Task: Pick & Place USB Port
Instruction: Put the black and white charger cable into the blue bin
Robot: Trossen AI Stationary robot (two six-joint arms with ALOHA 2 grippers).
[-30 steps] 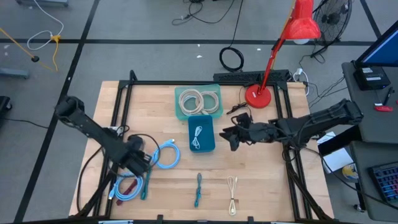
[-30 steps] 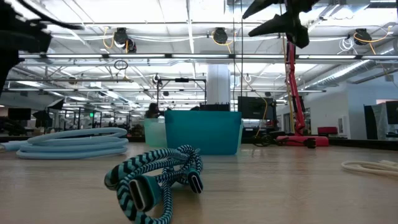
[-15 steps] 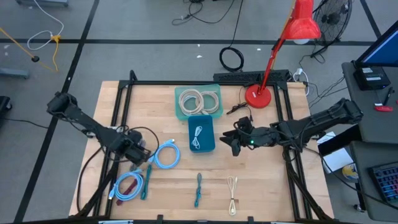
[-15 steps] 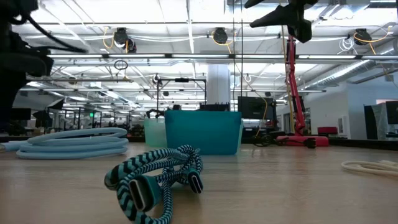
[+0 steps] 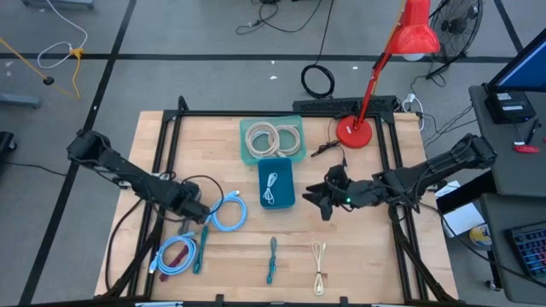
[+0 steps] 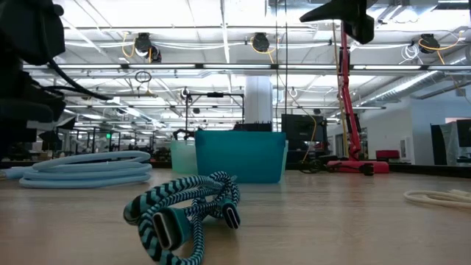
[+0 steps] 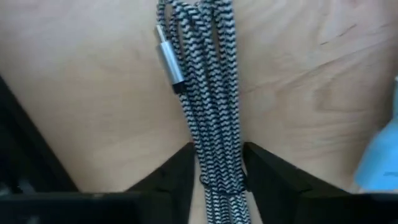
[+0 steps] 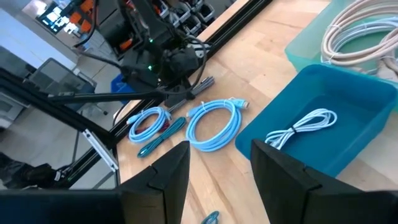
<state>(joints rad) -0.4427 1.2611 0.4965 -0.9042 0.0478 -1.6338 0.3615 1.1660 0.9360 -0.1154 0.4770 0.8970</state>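
A dark braided USB cable with a silver plug lies flat on the table's near left. My left gripper is low over the cable's middle. Its fingers stand close on either side of the bundle. My right gripper is open and empty, high above the table just right of the teal bin. A white cable lies in that bin. My left gripper comes at the braided cable from above, with the bundle running between its two fingers along the table. The bundle fills the gap, but I cannot tell whether the fingers touch it. The cable rests on the wood.
Two light-blue coils lie on either side of the braided cable. A pale green bin of cream cables stands at the far middle, next to a red lamp base. A teal braided cable and a cream cable lie near the front edge.
My left gripper came down over the braided cable. My right gripper has drifted a little toward the near edge. No cable has moved.
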